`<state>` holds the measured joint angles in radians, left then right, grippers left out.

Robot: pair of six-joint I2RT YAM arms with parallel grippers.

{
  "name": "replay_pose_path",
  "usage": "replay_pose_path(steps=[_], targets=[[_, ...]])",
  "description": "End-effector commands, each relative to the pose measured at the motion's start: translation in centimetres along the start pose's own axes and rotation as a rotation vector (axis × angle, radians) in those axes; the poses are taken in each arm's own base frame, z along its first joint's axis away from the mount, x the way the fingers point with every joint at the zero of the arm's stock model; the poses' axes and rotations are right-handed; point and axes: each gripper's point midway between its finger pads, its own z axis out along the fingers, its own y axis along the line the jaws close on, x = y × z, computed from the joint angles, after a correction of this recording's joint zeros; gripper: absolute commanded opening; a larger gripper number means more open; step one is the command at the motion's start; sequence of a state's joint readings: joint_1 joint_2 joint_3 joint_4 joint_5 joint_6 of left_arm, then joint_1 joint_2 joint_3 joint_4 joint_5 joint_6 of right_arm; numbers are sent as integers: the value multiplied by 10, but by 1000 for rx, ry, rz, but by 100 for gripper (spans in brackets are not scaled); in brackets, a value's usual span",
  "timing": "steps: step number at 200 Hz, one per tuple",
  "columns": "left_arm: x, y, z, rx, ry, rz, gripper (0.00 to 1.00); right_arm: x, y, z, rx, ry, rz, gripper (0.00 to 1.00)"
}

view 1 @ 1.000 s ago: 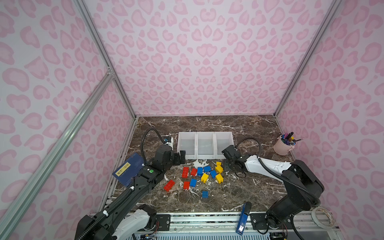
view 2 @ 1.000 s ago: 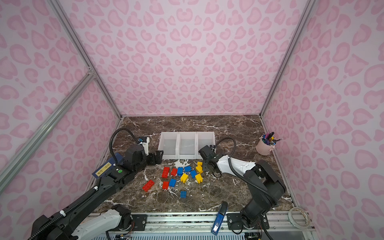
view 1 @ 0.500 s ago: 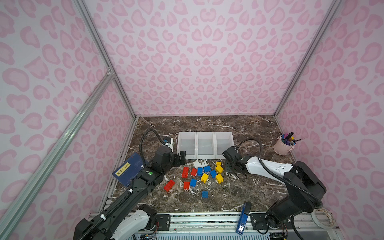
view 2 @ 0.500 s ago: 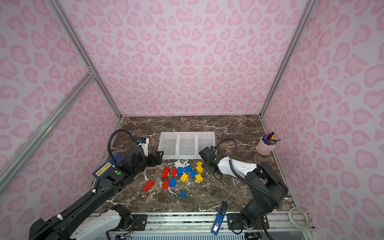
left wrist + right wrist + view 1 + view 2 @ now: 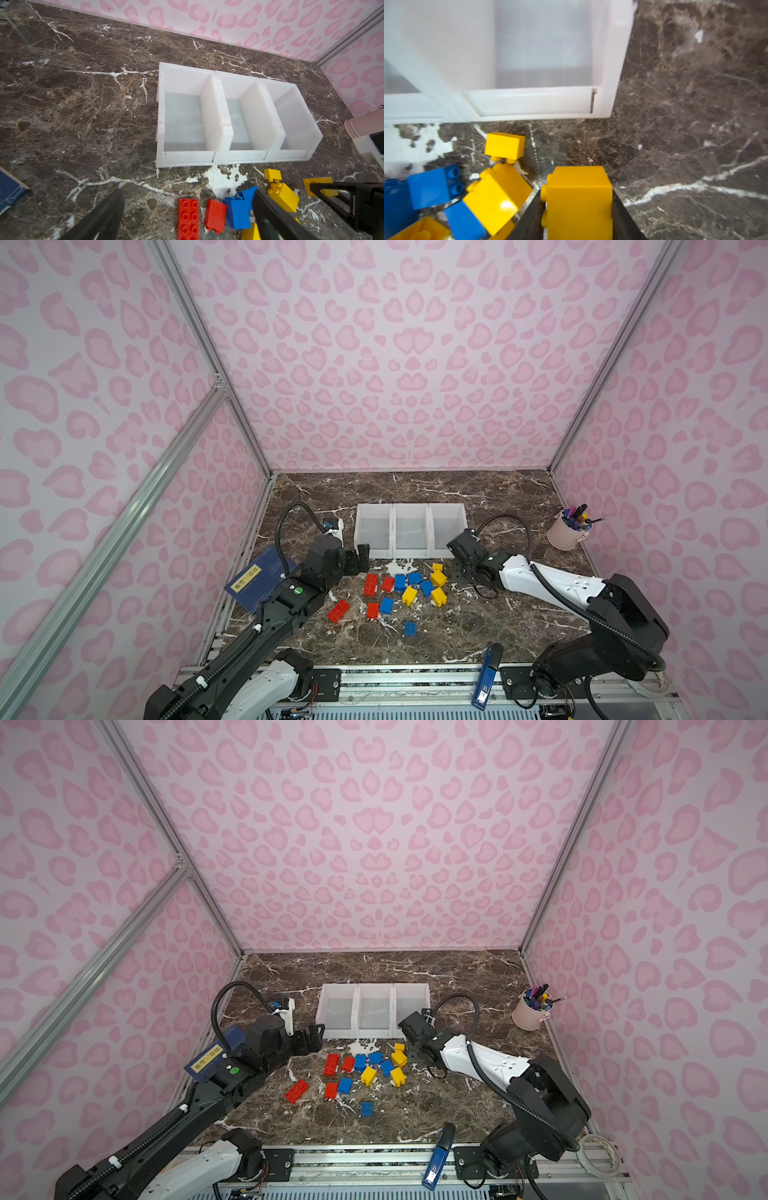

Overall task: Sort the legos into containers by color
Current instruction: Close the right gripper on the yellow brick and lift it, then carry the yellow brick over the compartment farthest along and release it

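Note:
Several red, blue and yellow legos (image 5: 409, 595) lie loose on the marble in front of the containers (image 5: 411, 553), three joined white bins that show nothing inside in both top views. My right gripper (image 5: 576, 192) is shut on a yellow lego (image 5: 579, 207), low over the table at the right end of the pile (image 5: 456, 572), before the rightmost bin (image 5: 533, 101). My left gripper (image 5: 359, 558) hangs open at the left of the pile. In the left wrist view its fingers (image 5: 104, 216) straddle a long red lego (image 5: 188, 216) without touching it.
A pink pen cup (image 5: 565, 533) stands at the right wall. A blue stapler (image 5: 486, 676) lies on the front rail. A flat blue box (image 5: 257, 578) rests under my left arm. A tape roll (image 5: 598, 1154) lies at the front right corner.
My right gripper's jaws have closed onto the yellow lego at the pile's right end. The left arm has barely shifted and stays open.

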<state>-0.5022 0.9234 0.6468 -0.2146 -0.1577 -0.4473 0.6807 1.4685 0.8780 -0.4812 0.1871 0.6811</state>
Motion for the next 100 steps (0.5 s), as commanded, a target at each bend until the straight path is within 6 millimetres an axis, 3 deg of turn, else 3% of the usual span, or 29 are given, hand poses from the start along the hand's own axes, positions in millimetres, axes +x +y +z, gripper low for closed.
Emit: replay_pose_path(steps=[1,17,41,65,100], targets=[[0,3,-1,-12,-5,-8,97,-19,-4,-16,42,-46,-42,45],[1,4,-1,-15,-4,-10,97,-44,0,-27,55,-94,-67,45],[1,3,-2,-11,-2,-15,97,-80,13,-25,33,-128,-106,45],[3,3,-3,-12,5,-26,97,-104,21,-2,11,-101,-107,45],[7,5,-5,-15,11,-42,97,-113,31,38,-24,-47,-87,45]])
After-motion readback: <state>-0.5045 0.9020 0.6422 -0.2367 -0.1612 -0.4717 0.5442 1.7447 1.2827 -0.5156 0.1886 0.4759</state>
